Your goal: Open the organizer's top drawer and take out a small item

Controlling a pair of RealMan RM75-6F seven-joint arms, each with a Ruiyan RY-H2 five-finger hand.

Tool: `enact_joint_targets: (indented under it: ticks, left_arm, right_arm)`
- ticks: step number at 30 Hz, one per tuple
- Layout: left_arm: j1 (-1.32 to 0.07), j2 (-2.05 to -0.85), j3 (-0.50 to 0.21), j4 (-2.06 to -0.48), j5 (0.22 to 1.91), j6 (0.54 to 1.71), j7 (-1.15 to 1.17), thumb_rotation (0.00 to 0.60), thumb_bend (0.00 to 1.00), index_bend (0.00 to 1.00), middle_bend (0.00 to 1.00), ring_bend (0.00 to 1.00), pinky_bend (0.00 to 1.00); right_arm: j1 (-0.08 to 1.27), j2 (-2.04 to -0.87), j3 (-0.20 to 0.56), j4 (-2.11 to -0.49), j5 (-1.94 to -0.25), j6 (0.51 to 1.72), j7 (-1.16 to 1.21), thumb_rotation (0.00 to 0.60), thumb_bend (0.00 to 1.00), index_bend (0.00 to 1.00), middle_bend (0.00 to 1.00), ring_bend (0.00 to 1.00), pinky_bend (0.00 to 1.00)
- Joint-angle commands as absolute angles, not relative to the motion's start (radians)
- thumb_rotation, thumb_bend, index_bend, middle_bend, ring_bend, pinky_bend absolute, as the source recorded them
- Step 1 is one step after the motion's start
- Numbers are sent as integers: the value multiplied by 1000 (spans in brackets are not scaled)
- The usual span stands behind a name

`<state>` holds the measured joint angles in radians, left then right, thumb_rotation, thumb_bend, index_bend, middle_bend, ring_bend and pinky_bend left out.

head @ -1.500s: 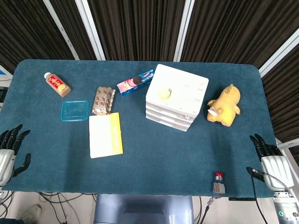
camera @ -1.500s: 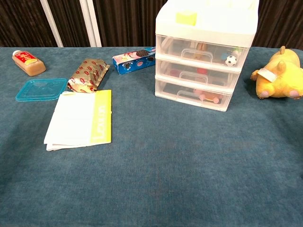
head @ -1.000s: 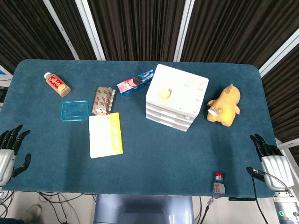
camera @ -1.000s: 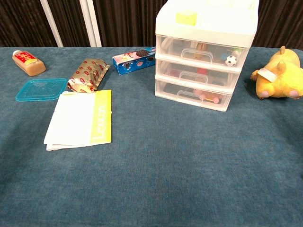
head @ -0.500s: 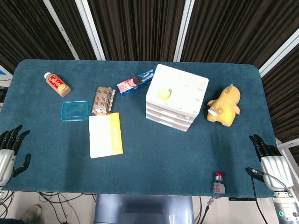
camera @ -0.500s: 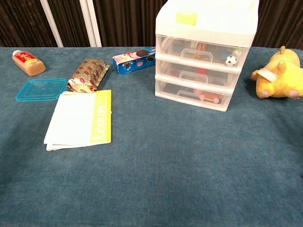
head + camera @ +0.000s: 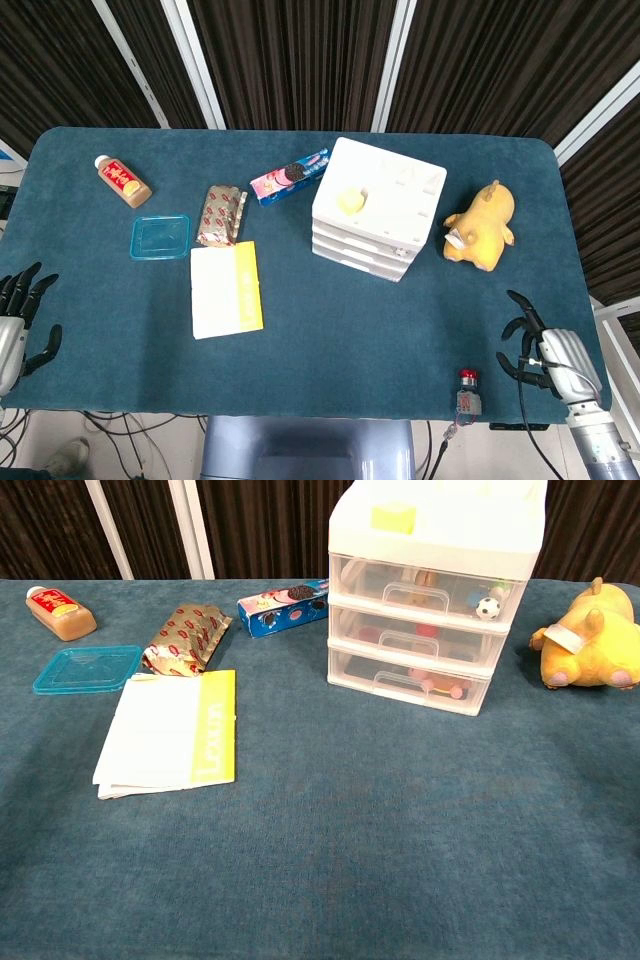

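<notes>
Black-fingered right hand [image 7: 548,352] half-curled, empty.

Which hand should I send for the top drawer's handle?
Right, probably. The right hand sits nearer the organizer; the left hand is at the table's far left edge. The top drawer is closed; both hands are empty.

Bright, even light from overhead in both views, and everything reads sharp, no motion blur. The organizer [image 7: 378,208] throws a soft, short shadow onto the blue cloth at its front. Its white lid [image 7: 440,520] is nearly blown out in the chest view, with detail lost on top. The clear drawer fronts catch faint reflections. The yellow plush toy [image 7: 590,637] is cut by the right edge and looks slightly soft. The dark slatted backdrop stays dim.
</notes>
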<state>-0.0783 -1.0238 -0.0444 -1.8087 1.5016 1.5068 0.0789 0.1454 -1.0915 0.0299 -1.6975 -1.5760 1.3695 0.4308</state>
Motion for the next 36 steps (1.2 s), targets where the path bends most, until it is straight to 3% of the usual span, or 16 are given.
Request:
enact_joint_targets:
  ticks: [1, 4, 11, 20, 36]
  left_arm:
    - [-80, -1023, -45, -1809, 1503, 1505, 80, 600, 473, 102, 0, 0, 0]
    - [-81, -1022, -45, -1809, 1500, 1503, 80, 600, 473, 102, 0, 0, 0]
    - [-82, -1023, -45, -1803, 1489, 1494, 74, 600, 473, 102, 0, 0, 0]
    - [-83, -1028, -46, -1792, 1482, 1487, 70, 600, 473, 102, 0, 0, 0]
    - [-85, -1031, -48, -1778, 1480, 1486, 57, 600, 473, 102, 0, 0, 0]
  right_arm:
    - [219, -1074, 26, -1739, -1582, 1258, 657, 600, 454, 70, 808, 933, 990]
    - [264, -1095, 24, -1727, -1596, 1198, 774, 600, 505, 57, 878, 978, 1000]
    - [348, -1186, 55, -1714, -1571, 1105, 773, 600, 618, 13, 910, 1000, 1000]
    - [425, -1332, 140, -1736, -1430, 1036, 736, 600, 623, 0, 943, 1000, 1000]
    - [509, -1484, 192, -1647, -1339, 958, 728, 600, 623, 0, 943, 1000, 1000]
